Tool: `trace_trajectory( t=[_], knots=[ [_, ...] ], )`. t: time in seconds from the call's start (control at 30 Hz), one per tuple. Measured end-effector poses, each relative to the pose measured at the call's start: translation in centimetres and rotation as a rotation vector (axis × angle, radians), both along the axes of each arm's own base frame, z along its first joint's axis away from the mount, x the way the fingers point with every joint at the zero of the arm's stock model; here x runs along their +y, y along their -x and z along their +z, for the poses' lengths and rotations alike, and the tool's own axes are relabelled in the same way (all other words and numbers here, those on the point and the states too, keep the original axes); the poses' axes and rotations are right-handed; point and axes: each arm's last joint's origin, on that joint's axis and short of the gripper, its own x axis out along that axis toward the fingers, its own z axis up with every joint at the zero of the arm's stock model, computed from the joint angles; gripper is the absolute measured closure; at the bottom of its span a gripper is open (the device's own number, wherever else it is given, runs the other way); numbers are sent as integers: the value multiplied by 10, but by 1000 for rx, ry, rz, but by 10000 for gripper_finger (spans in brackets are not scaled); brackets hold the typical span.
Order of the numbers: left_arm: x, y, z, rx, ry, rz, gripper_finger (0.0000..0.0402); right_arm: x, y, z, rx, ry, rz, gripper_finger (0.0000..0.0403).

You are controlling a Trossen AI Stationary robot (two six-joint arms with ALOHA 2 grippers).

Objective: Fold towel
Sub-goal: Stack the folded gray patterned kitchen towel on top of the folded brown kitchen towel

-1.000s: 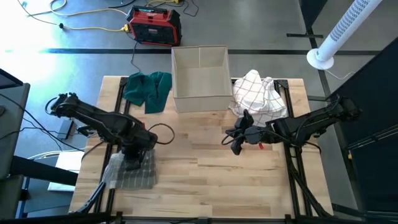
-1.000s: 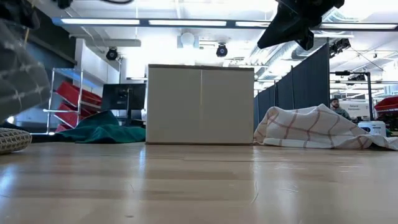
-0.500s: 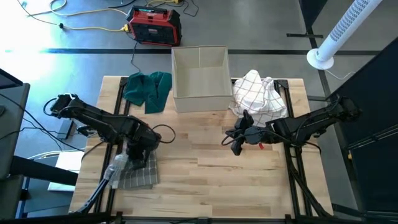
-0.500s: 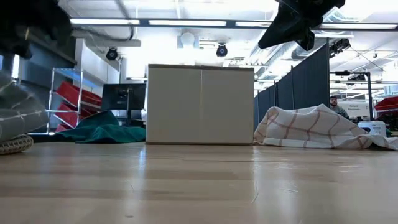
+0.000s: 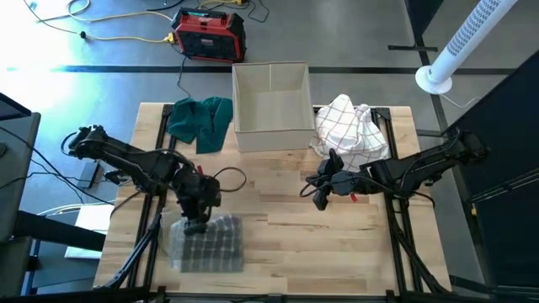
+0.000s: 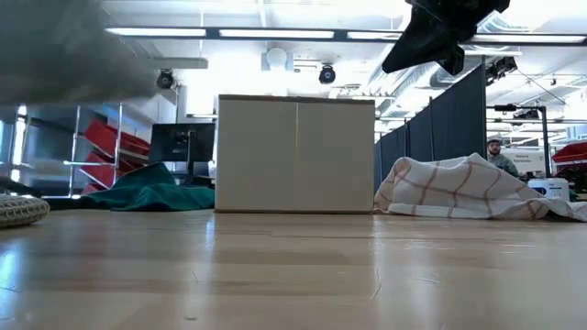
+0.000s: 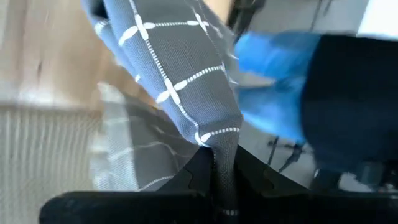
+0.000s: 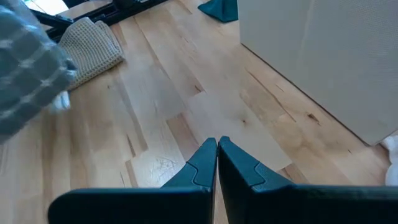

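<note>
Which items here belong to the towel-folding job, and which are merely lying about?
In use:
- grey checked cloth towel
- left end effector, shut on it

Lying about:
- teal crumpled cloth
- white open-topped box
- white red-checked cloth
- right end effector, shut, idle

Work surface: light wooden table, planked top. Resting directly on it: 1 open white box at the far edge, 1 teal cloth beside it, and 1 white checked cloth on the other side. Held above the table by the left end effector: 1 grey checked towel near the front-left corner.
</note>
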Motion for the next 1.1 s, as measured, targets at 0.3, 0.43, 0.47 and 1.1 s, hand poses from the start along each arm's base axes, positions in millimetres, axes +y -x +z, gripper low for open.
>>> trace_trajectory(
  t=[0.3,0.43,0.47,1.1],
  knots=[
    [14,31,-53,192,-99,15,383,0,1,-1,21,7,2,403],
    [20,40,-67,224,-153,32,383,0,2,-2,28,9,2,403],
    [22,42,-70,230,-165,33,383,-1,2,-2,29,9,2,403],
    [37,64,-89,330,-429,81,263,-1,2,-2,28,-9,-14,403]
  ],
)
